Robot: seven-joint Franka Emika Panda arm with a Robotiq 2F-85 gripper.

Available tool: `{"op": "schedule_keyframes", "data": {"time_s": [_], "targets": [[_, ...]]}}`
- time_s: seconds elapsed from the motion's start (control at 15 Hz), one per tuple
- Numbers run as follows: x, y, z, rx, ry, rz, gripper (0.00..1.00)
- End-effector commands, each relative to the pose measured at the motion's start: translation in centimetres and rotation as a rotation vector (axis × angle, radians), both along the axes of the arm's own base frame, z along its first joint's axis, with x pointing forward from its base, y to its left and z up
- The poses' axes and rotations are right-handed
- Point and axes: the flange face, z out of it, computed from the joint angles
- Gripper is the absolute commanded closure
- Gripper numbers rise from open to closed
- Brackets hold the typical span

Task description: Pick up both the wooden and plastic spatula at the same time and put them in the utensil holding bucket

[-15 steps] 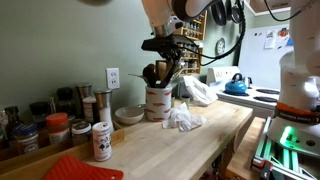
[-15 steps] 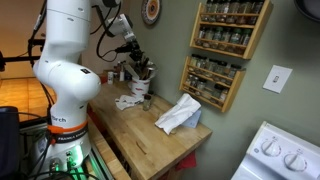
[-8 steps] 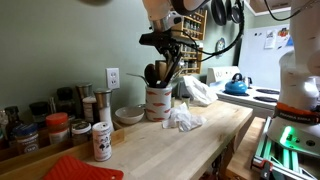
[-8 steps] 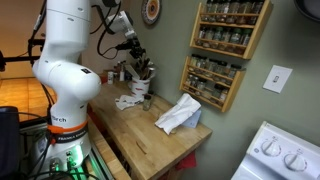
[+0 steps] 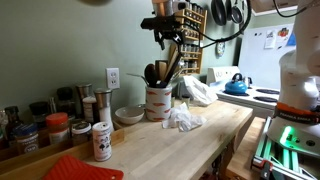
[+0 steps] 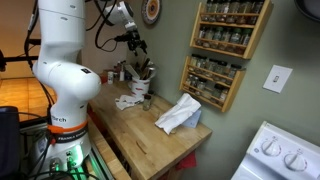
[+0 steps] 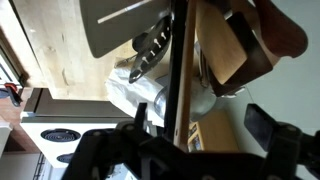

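The utensil holding bucket is a white crock at the back of the wooden counter, also seen in an exterior view. Utensils stand upright in it. My gripper hangs open above their tops and holds nothing. In the wrist view, a long wooden handle and a dark handle beside it run up between my spread fingers. A tan wooden spatula blade and a dark brown blade show below. My gripper does not pinch either handle.
A crumpled white cloth lies by the bucket, with a bowl beside it. Spice jars and a red mat sit nearer. A blue kettle, a wall spice rack, another cloth and a stove stand further off.
My gripper has gone from shut on the handles to open and has risen above the bucket. The utensils stay standing in the bucket.
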Motion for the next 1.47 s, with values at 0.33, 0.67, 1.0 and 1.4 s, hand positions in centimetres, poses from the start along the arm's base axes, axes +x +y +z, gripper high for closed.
{"op": "schedule_keyframes", "data": {"time_s": [0.33,0.67,1.0,1.4], "targets": [[-5.7,-5.0,8.8,0.232,0.171,0.368,0.0],[-6.5,-9.0,9.2,0.205,0.295,0.624,0.0],[-6.6,-10.1,7.6,0.134,0.356,0.894,0.0],[-7.6,-10.7,7.7,0.113,0.374,1.229,0.0]]}}
